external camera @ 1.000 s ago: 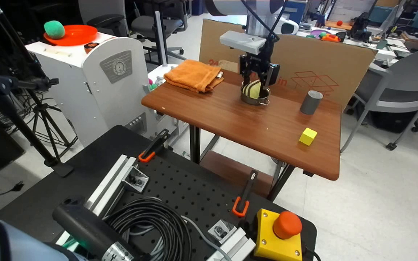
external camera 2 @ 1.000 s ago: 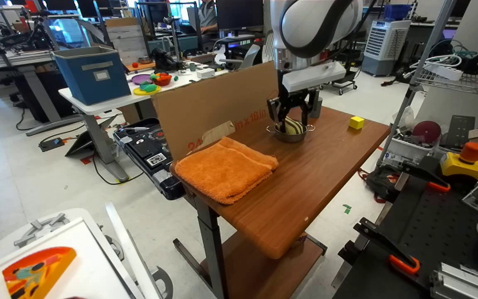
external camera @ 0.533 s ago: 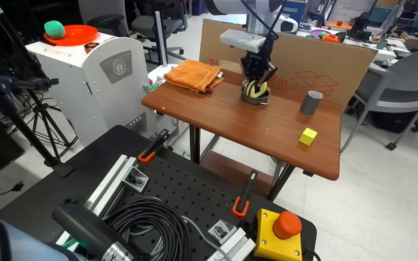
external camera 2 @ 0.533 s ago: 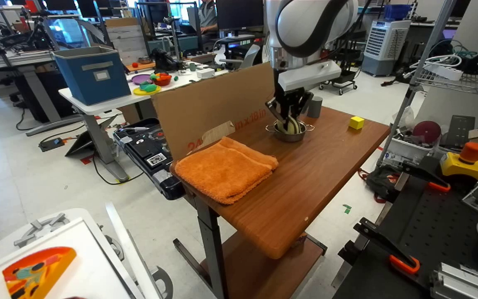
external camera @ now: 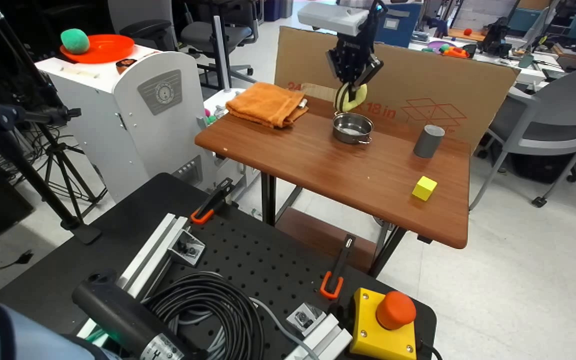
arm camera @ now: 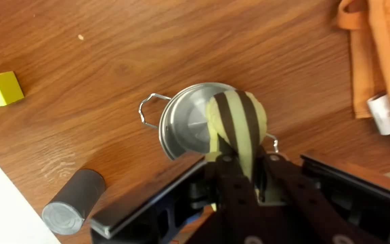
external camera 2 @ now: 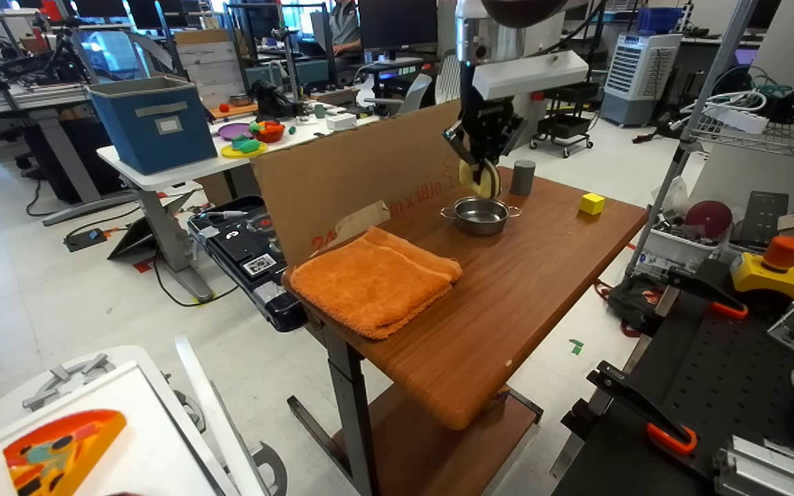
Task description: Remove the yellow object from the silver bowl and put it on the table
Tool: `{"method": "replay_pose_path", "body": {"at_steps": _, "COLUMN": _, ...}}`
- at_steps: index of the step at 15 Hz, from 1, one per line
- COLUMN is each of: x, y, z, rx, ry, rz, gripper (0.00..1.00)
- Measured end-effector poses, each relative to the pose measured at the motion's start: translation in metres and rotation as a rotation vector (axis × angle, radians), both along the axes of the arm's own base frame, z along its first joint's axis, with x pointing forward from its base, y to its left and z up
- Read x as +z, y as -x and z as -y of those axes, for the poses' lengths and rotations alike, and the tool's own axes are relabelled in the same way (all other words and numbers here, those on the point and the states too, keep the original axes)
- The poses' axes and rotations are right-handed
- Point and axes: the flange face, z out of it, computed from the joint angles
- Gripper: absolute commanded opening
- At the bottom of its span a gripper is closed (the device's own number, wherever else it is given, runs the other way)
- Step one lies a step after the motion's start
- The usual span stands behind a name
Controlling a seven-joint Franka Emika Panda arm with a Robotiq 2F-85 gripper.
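Half of your job looks done: the yellow object point(arm camera: 239, 115) is out of the silver bowl point(external camera: 352, 132) and hangs above it, pinched in your pincer point(external camera: 352, 94). In both exterior views the bowl shows its bare metal floor. What seems left is for you to carry the object sideways past the rim, lower it onto the bench point(external camera: 313, 162) and let it go; in the wrist view it overlaps the bowl, so releasing at this spot would likely drop it back in.

Your bench is brown wood. One long edge runs along a cardboard panel point(external camera: 418, 75), and the bowl sits nearer that edge than the free long edge opposite. An orange towel point(external camera: 265, 103) lies at one corner by the cardboard; a grey cylinder point(external camera: 428, 142) stands near the other. Follow the short edge from that cylinder toward the free corner and you pass a yellow cube point(external camera: 424, 189), set in from it.

Facing the free long edge is a black perforated plate point(external camera: 263, 260) with a stop button point(external camera: 396, 311). A grey chair point(external camera: 565, 107) stands beyond the cube's short edge; past the towel's, a white cabinet point(external camera: 130, 132) bears an orange plate point(external camera: 110, 49) and a green ball point(external camera: 75, 41).
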Motion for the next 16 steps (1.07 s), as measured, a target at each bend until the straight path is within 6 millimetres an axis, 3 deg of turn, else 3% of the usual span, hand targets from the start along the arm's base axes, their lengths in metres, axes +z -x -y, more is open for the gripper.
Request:
{"method": "replay_pose_path", "body": {"at_steps": 5, "x": 0.019, "y": 0.049, "z": -0.049, "rx": 0.110, "ry": -0.098, "rz": -0.039, "gripper": 0.03}}
{"method": "replay_pose_path", "body": {"at_steps": 8, "x": 0.020, "y": 0.078, "z": -0.053, "rx": 0.179, "ry": -0.117, "rz": -0.071, "gripper": 0.03}}
{"method": "replay_pose_path", "body": {"at_steps": 12, "x": 0.018, "y": 0.108, "z": -0.012, "rx": 0.213, "ry": -0.118, "rz": -0.105, "gripper": 0.03}}
{"method": "replay_pose_path", "body": {"at_steps": 16, "x": 0.012, "y": 0.120, "z": 0.039, "rx": 0.181, "ry": -0.120, "rz": -0.116, "gripper": 0.03}}
